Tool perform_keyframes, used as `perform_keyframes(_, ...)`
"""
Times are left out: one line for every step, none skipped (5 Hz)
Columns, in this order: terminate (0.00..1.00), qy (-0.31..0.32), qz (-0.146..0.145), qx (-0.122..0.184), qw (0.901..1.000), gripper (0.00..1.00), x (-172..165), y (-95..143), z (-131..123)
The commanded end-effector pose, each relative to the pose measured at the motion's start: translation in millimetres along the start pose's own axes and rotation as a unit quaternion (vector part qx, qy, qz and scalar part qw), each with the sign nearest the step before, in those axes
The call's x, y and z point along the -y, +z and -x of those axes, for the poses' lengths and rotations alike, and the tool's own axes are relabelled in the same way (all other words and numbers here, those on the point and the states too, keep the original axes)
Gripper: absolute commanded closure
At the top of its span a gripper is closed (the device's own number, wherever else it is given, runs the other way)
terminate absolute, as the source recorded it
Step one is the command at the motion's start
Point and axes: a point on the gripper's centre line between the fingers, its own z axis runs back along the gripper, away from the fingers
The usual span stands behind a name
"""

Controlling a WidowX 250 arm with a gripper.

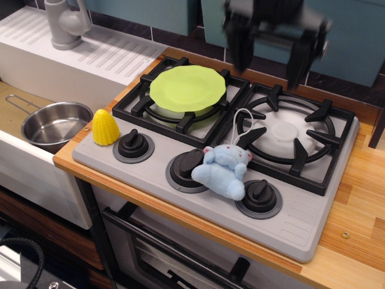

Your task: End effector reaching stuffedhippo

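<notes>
The stuffedhippo is a small light-blue plush lying on the front of the grey stove top, between two black knobs, with a white loop string running up toward the right burner. The black gripper hangs at the top of the frame, blurred by motion, above the back of the stove between the two burners. Its two dark fingers point down and stand wide apart with nothing between them. It is well above and behind the hippo.
A lime-green plate rests on the left burner. A yellow toy corn stands at the stove's front left corner. A steel pot sits in the sink at left, with a grey faucet behind. The right burner grate is bare.
</notes>
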Motion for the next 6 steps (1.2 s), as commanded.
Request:
perform_keyframes(0.0, -0.013, -0.027, 0.051, 0.9982, 0.0, 3.1, 12.5, 19.3)
perform_keyframes(0.0, -0.019, -0.033, 0.072, 0.9967, 0.0, 1.5, -1.8, 28.7)
perform_keyframes(0.0, -0.024, -0.029, 0.088, 0.9954, 0.0, -1.4, -22.3, 37.1)
perform_keyframes(0.0, -0.029, -0.026, 0.105, 0.9937, 0.0, -4.2, -36.2, 41.4)
perform_keyframes(0.0, -0.037, -0.026, 0.12, 0.9917, 0.0, -8.7, -45.8, 45.3)
perform_keyframes(0.0, -0.044, -0.031, 0.131, 0.9899, 0.0, -13.3, -57.2, 46.9)
